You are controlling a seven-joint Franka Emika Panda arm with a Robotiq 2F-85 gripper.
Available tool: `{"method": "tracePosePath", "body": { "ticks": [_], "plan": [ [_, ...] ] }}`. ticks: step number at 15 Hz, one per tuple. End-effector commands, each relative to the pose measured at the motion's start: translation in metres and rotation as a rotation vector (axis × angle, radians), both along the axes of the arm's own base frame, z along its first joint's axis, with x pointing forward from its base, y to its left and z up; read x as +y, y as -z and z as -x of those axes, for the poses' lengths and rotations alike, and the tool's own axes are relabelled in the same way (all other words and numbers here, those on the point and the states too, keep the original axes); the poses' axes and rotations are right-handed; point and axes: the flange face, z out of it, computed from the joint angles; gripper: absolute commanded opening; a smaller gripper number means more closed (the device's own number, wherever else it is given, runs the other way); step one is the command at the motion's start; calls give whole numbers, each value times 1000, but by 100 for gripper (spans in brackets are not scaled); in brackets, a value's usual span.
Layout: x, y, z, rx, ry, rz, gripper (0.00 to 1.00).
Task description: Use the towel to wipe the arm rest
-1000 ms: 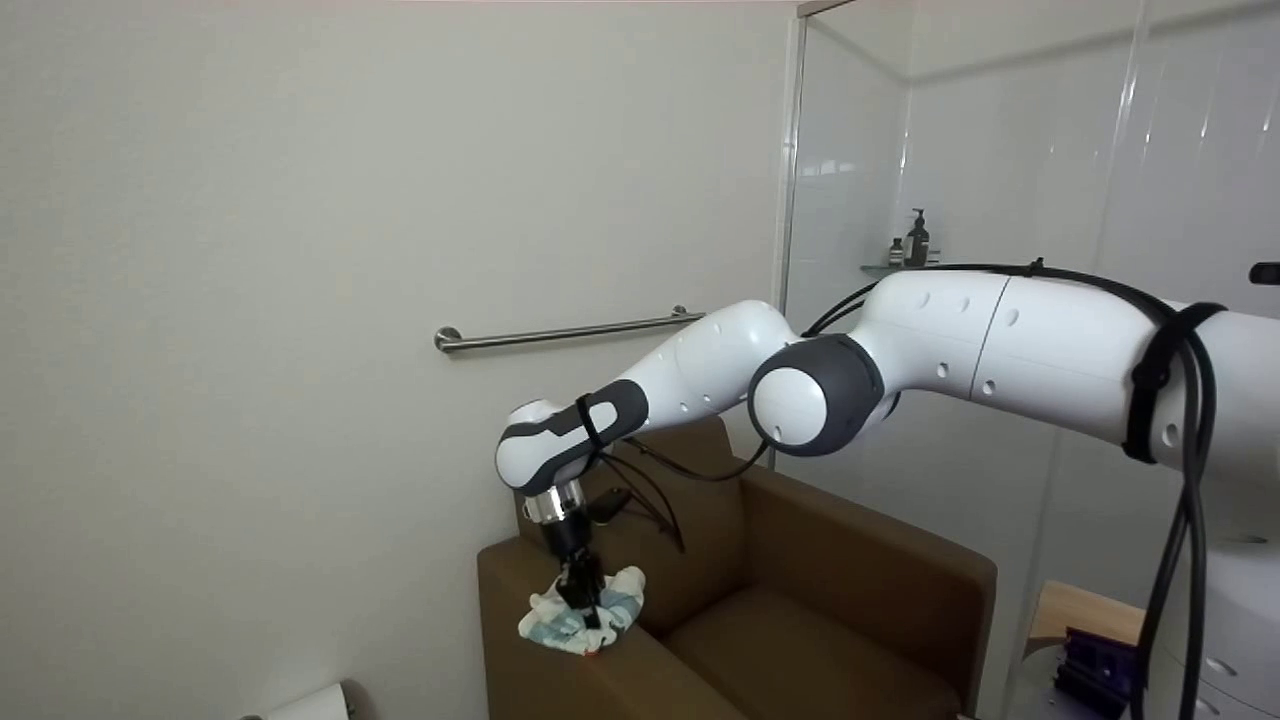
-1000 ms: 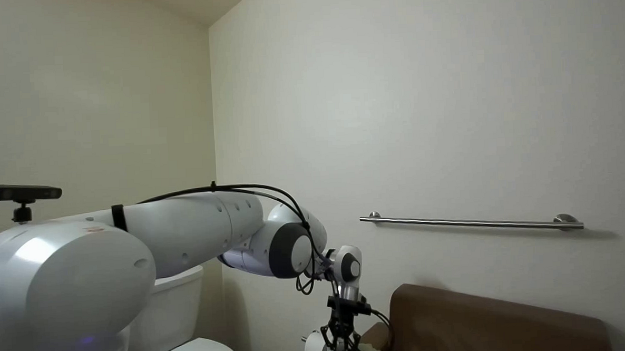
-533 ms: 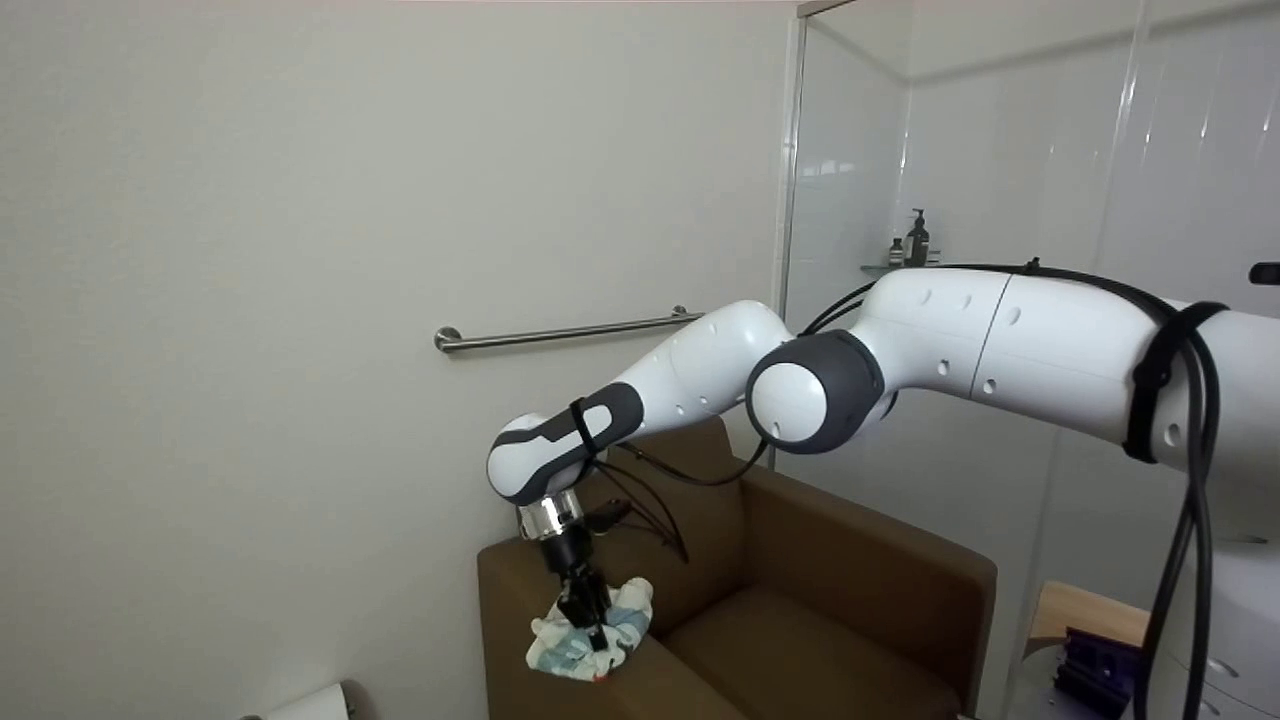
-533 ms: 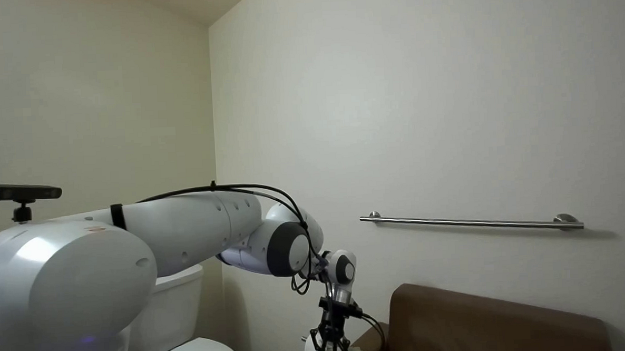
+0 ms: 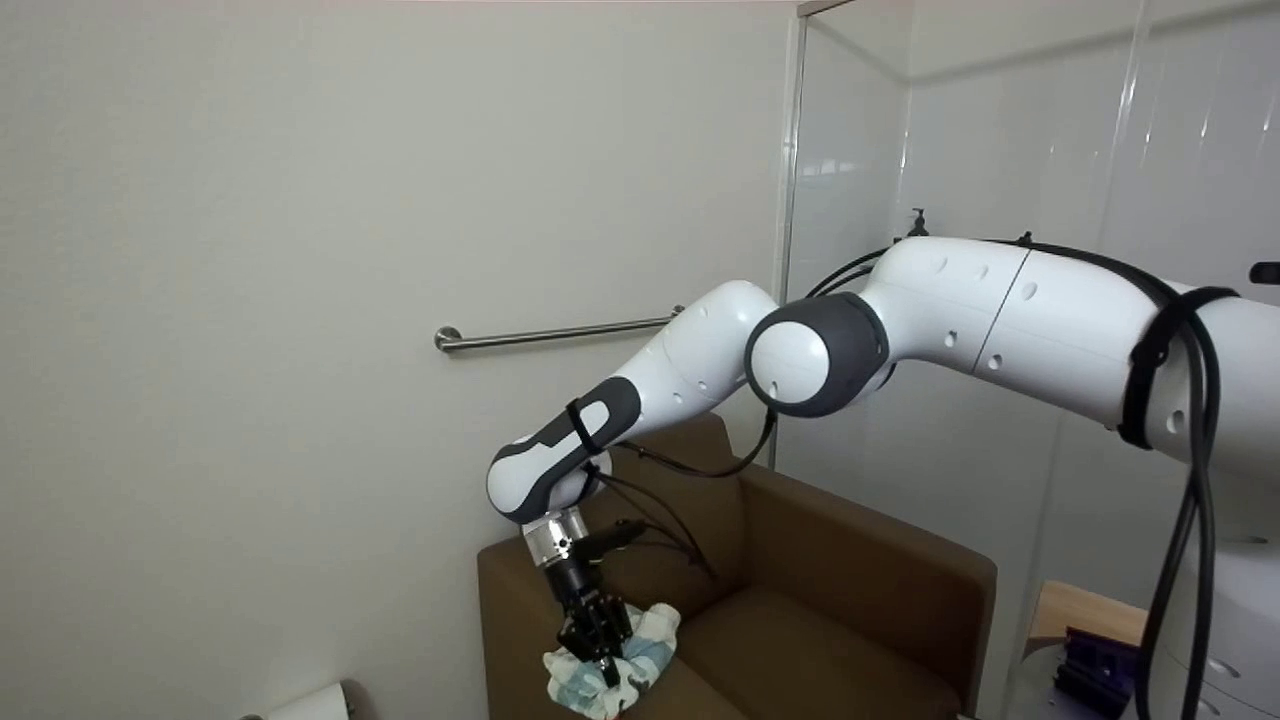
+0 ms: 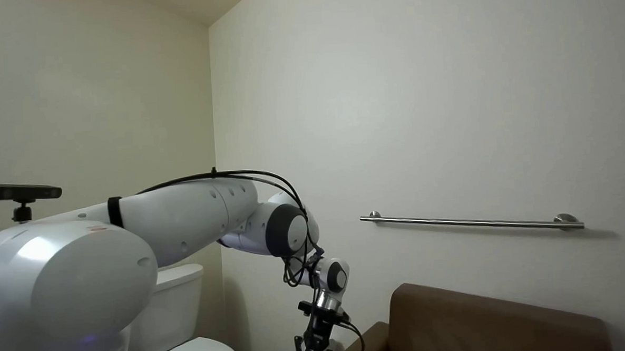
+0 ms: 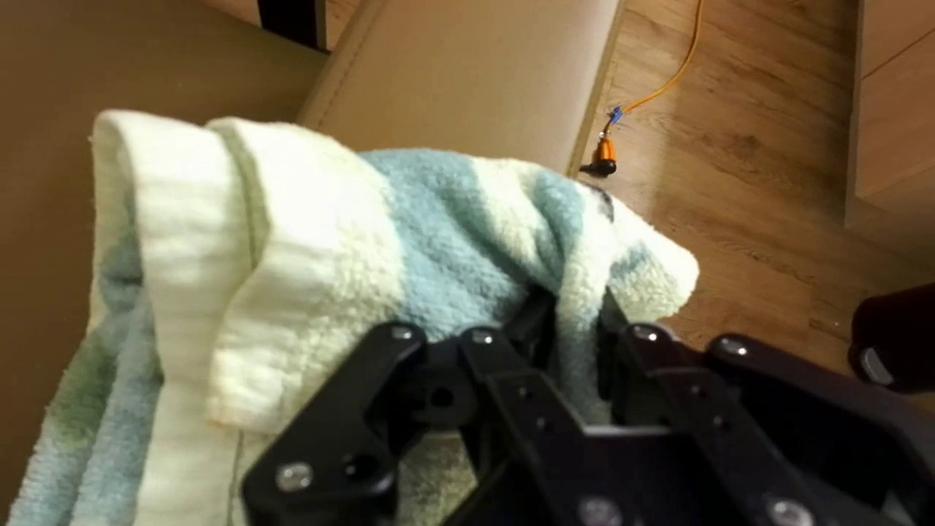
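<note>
Your fingers (image 7: 615,351) grip a fold of the towel (image 7: 453,241), pinched between them in the wrist view. The towel, pale with blue patches, is bunched over the arm rest (image 7: 467,73) of the brown armchair (image 5: 735,560). In the wrist view its left part juts past the arm rest's edge, above the seat (image 5: 810,650), and its right tip pokes out over the wooden floor (image 7: 745,146). You can't tell how much of its underside touches the upholstery.

In an exterior view your robot arm (image 5: 700,340) comes in from the right, wrist tilted, hiding one end of the metal rail (image 5: 555,335) on the wall. In an exterior view the toilet (image 6: 171,319) stands partly behind the robot arm. You also have an orange cord (image 7: 683,71) lying on the floor near the armchair.
</note>
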Motion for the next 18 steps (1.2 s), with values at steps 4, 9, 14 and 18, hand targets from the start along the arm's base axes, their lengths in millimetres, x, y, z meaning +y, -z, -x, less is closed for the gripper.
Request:
{"method": "tracePosePath", "body": {
  "ticks": [4, 9, 14, 18],
  "plan": [
    [-37, 2, 10, -56, 159, 59, 8],
    [-43, 12, -12, -75, 115, 17, 8],
    [-53, -23, -58, -197, 70, 61, 8],
    [-65, -40, -84, -320, 54, 74, 8]
  ]
}}
